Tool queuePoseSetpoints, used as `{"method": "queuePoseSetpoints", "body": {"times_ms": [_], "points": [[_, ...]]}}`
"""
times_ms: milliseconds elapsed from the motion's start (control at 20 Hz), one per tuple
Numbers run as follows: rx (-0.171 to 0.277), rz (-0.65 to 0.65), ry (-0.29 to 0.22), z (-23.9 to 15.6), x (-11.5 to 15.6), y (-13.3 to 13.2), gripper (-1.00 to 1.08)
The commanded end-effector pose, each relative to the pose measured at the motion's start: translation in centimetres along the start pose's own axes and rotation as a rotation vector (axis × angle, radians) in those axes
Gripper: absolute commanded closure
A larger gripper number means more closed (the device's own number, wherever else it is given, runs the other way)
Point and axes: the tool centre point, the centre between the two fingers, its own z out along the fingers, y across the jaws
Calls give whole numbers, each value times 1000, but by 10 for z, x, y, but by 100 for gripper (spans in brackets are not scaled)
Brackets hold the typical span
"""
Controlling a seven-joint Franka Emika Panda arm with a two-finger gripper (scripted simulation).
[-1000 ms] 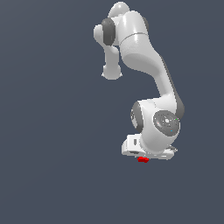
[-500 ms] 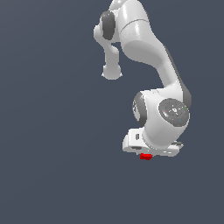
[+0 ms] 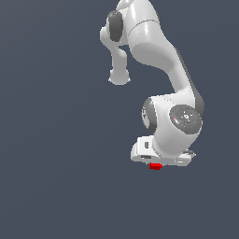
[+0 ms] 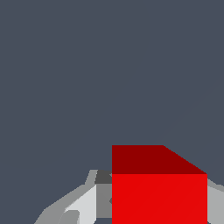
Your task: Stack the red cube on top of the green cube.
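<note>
Clamped between the fingers of my claw [image 3: 157, 164] is the red cube [image 3: 155, 166], which peeks out just beneath my white hand in the exterior view. Around the red cube lies only the plain grey surface [image 4: 87, 78], and I cannot see the green cube.
</note>
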Motion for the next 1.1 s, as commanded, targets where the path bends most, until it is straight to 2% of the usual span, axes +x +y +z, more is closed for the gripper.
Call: {"method": "queuePoseSetpoints", "body": {"times_ms": [0,500,1050], "points": [[0,0,1,0,-3,-1,108],[0,0,1,9,-30,-7,108],[0,0,1,29,-89,-21,108]]}}
